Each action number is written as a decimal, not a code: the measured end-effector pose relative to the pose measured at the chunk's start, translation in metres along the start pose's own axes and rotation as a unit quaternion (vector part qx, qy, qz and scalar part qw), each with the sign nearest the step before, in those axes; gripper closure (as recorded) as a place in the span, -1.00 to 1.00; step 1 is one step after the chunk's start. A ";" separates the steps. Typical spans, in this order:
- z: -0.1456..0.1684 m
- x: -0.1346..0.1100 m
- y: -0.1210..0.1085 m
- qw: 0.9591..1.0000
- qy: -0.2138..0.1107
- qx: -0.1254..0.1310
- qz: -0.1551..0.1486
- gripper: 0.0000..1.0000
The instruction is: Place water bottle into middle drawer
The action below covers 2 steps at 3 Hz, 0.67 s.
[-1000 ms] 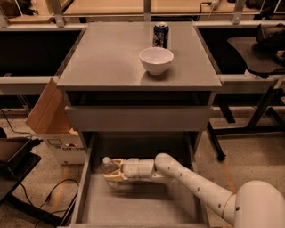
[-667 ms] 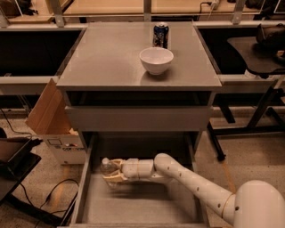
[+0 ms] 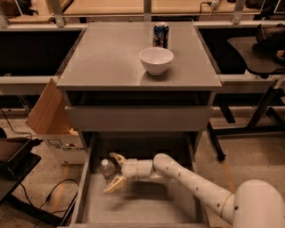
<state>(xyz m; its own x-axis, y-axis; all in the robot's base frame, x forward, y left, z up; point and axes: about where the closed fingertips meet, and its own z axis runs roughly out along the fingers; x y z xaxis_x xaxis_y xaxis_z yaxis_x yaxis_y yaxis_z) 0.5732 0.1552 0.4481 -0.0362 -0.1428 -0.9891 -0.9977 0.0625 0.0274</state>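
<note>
Speckled tan floor (image 3: 249,147) runs under everything, with pale workbenches (image 3: 111,9) across the back.

Big item: square gray metal cabinet (image 3: 107,58) with a flat top, centre frame. Under its top sits the upper gray drawer with a plain flat front panel (image 3: 138,118), pushed in.

Below that, the wide gray metal middle drawer (image 3: 147,205) is pulled out toward the camera, bare floor and low side walls visible.

My white jointed arm (image 3: 191,180) comes in from bottom right and reaches left across that drawer, low over its floor.

Brown cardboard box with an open flap (image 3: 46,111) stands on the floor, just left of the cabinet. Black office chair (image 3: 258,49) is at right, apart from the cabinet.

On the cabinet top: round white bowl (image 3: 156,60), right of centre. Blue soda can (image 3: 160,34) stands upright just behind it.

Small clear plastic water bottle with a white cap (image 3: 107,168) stands upright inside the middle drawer, near its left wall toward the back.

Gripper (image 3: 111,173) is in the drawer at the bottle, pointing left. My tan fingers (image 3: 116,183) are spread wide, one behind the bottle and one in front, clamping nothing. Can't tell if either one touches it.
</note>
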 end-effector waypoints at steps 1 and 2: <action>0.000 0.000 0.000 1.000 0.000 0.000 0.000 -1.00; -0.017 -0.010 0.014 1.000 0.008 -0.016 0.001 -1.00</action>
<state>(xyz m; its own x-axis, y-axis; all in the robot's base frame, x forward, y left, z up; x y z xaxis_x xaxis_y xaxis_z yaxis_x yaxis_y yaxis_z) 0.5587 0.1410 0.4610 -0.0395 -0.1588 -0.9865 -0.9989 0.0305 0.0351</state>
